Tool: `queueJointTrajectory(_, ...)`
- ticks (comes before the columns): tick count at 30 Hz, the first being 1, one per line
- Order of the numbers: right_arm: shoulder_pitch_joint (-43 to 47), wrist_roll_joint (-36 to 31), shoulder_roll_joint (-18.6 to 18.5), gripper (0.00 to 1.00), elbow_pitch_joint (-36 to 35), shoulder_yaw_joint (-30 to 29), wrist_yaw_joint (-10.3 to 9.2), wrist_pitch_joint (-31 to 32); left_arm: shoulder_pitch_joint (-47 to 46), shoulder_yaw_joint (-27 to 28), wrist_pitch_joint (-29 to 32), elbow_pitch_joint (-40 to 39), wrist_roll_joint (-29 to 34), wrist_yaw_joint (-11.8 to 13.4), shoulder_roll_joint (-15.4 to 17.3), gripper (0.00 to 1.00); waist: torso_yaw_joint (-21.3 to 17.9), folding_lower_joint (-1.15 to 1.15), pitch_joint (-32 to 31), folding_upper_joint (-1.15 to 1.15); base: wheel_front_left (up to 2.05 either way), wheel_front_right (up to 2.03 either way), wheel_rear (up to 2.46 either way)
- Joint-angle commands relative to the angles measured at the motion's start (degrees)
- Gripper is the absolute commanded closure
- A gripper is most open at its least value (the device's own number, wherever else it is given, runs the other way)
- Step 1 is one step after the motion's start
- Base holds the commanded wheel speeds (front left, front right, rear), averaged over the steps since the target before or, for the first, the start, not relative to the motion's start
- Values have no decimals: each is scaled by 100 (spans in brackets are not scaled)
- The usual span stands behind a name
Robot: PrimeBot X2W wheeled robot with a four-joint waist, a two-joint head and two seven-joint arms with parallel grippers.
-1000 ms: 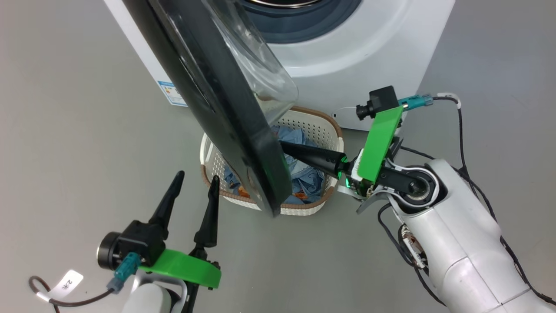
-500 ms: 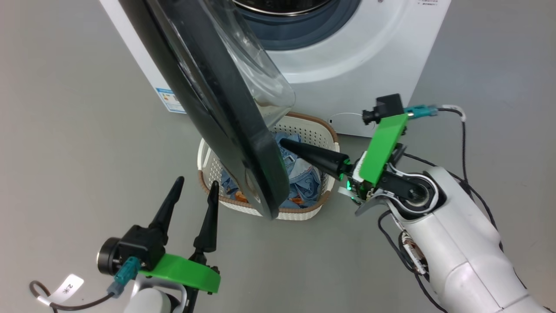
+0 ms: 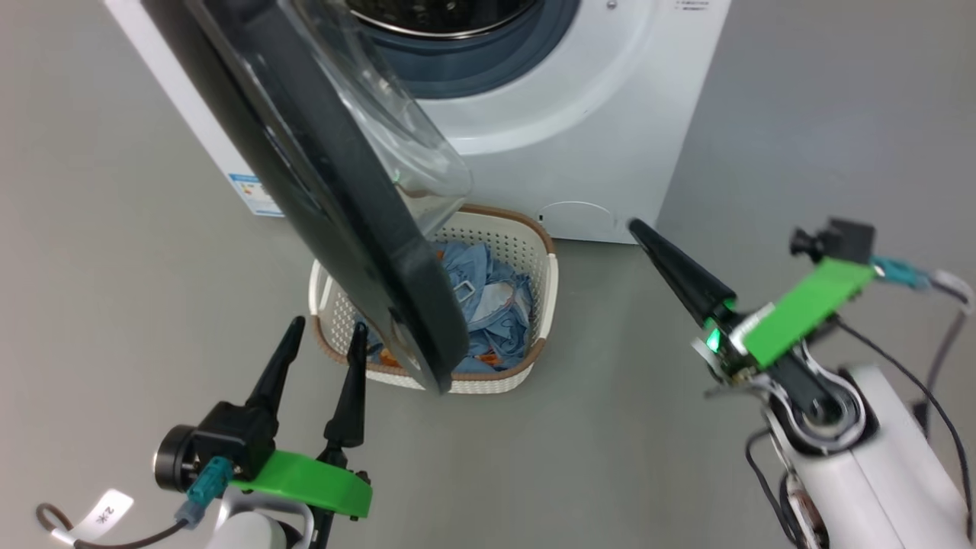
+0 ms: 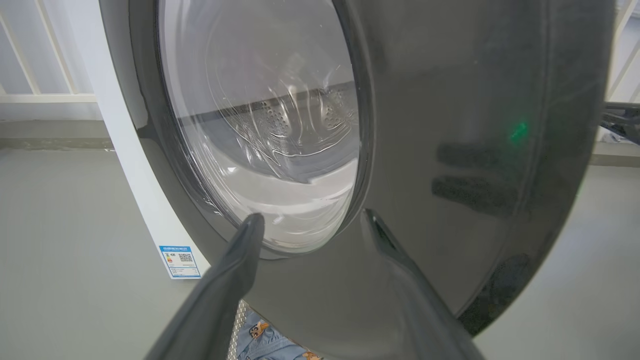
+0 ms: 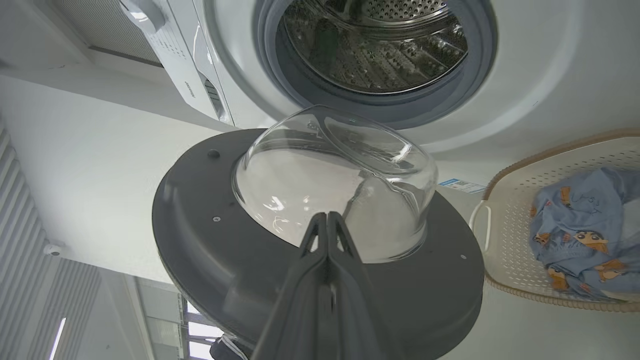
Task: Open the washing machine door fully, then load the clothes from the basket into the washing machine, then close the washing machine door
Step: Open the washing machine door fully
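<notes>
- The left gripper (image 3: 325,328) (image 4: 312,216), its two long dark fingers spread wide apart and empty, hung low over the grey floor (image 3: 114,267).
- Just ahead of its tips stood the large round glossy black washing machine door (image 3: 335,191) (image 4: 475,100) (image 5: 200,240), swung partly open; I could not tell whether they touched.
- Beyond the door's lower edge sat the small cream-white perforated plastic basket (image 3: 503,236) (image 5: 510,200) with a brown rim, before the big white front-loading washing machine (image 3: 579,114) (image 5: 525,75).
- The soft light-blue clothes (image 3: 488,305) (image 5: 580,225), printed with orange and brown cartoon figures, lay heaped inside that basket.
- The right gripper (image 3: 634,225) (image 5: 326,215), fingers pressed together on nothing, hung to the basket's right, apart from it, pointing towards the machine's lower front.
- In the right wrist view, the door's bulging clear glass bowl window (image 5: 330,185) lay straight ahead of those closed tips, with the steel perforated drum (image 5: 375,40) beyond.
</notes>
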Motion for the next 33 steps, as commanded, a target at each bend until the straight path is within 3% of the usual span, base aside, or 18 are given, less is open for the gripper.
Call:
queueJointTrajectory(1, 299, -151, 19, 100, -371, 13, 52, -227, -22, 227, -52, -100, 40, -17, 107, 0, -89, 0, -53, 0, 0, 0, 0)
queueJointTrajectory(9, 1335, -791, -61, 100, -1010, -33, 52, -1094, 53, 347, -52, -52, 128, -56, 107, 0, -282, 0, -210, 0, 0, 0, 0)
queueJointTrajectory(15, 1998, -1805, -134, 100, -1144, 77, 52, -2020, 162, 421, -52, 2, 177, -93, 107, 0, -426, 0, -385, 0, 0, 0, 0)
queueJointTrajectory(21, 2490, -3293, -144, 99, -928, 76, 52, -3027, 264, 466, -52, 49, 201, -125, 107, 0, -513, 0, -542, 0, 0, 0, 0)
queueJointTrajectory(24, 2659, -3890, -16, 82, -832, -81, 52, -3309, 326, 489, -52, 71, 224, -140, 107, 0, -570, 0, -622, 0, 0, 0, 0)
queueJointTrajectory(26, 2747, -4350, 38, 54, -759, -242, 52, -3408, 361, 500, -52, 88, 236, -148, 107, 0, -605, 0, -675, 0, 0, 0, 0)
queueJointTrajectory(27, 2782, -4568, 84, 10, -731, -349, 52, -3448, 379, 505, -52, 97, 242, -152, 107, 0, -623, 0, -703, 0, 0, 0, 0)
queueJointTrajectory(28, 2813, -4819, 112, 0, -695, -442, 52, -3474, 394, 511, -52, 106, 246, -155, 107, 0, -640, 0, -725, 0, 0, 0, 0)
queueJointTrajectory(33, 2865, -5973, 266, 0, -707, -884, 52, -3550, 483, 528, -52, 143, 225, -159, 107, 0, -722, 0, -843, 0, 0, 0, 0)
